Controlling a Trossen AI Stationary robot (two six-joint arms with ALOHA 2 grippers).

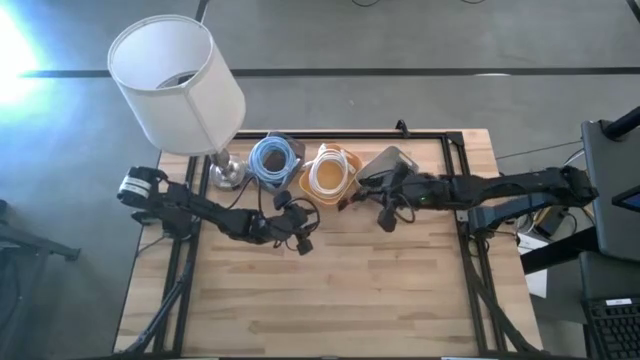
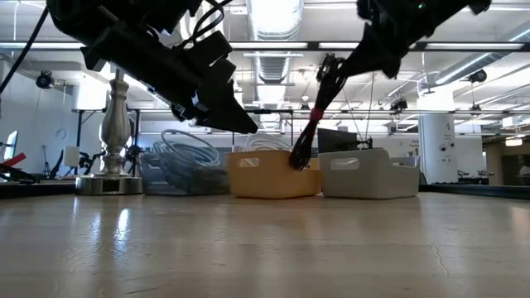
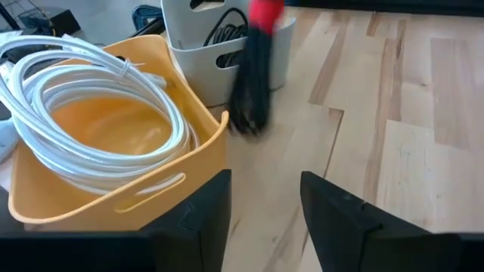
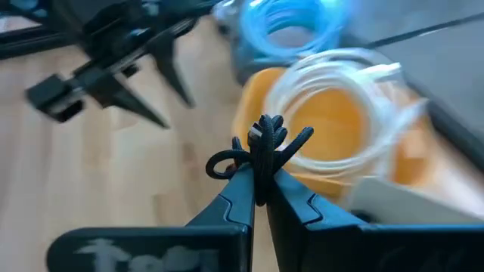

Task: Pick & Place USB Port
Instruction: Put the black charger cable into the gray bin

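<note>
My right hand (image 4: 261,198) pinched the black cable bundle (image 4: 261,147) above the yellow bin (image 1: 331,175), frame centre; my left hand (image 3: 265,215) hung spread nearby.

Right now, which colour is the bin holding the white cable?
Yellow bin, clearest in the left wrist view.

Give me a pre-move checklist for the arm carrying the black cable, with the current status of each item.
1. Right gripper shut on black cable bundle: ok.
2. Bundle lifted clear of the table: ok.
3. Left gripper empty, fingers apart: ok.
4. Left gripper clear of the bundle's path: cannot tell.
5. Yellow bin already holds a white cable; grey bin beside it: ok.
6. Which bin is the target: cannot tell.
</note>
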